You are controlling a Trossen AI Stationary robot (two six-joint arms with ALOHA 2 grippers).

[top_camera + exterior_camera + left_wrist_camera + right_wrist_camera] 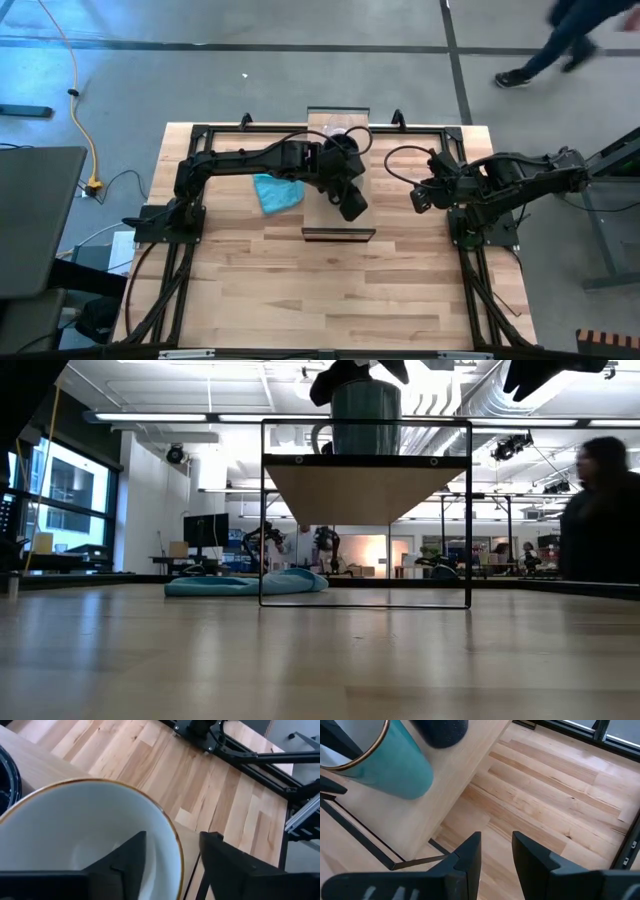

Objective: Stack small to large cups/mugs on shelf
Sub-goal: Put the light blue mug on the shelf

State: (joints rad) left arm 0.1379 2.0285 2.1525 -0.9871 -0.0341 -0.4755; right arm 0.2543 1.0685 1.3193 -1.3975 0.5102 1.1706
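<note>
A handled mug, teal outside and white inside with a brown rim point(75, 830), stands on the light-wood shelf point(338, 225). It also shows in the low view point(365, 418) and the right wrist view point(390, 767). My left gripper point(172, 840) is open astride its rim, over the shelf point(350, 200). A black mug's rim point(6, 780) shows just beyond it on the shelf. The glass cup stands at the far end of the shelf. My right gripper point(496, 845) hovers to the right of the shelf point(418, 195), empty, with a narrow gap between its fingers. My left gripper straddles the teal mug's rim point(176, 851), one finger point(132, 850) inside the mug and one point(220, 855) outside its wall. The fingers come from above, slanting down. The mug's base point(365, 452) sits on the shelf top, the mug about upright.
A teal cloth point(277, 192) lies on the table left of the shelf, and shows in the low view point(250, 584). The shelf's black frame point(265, 510) stands mid-table. A person walks past beyond the table's far right point(560, 45). Bare wood lies toward the near edge point(330, 300).
</note>
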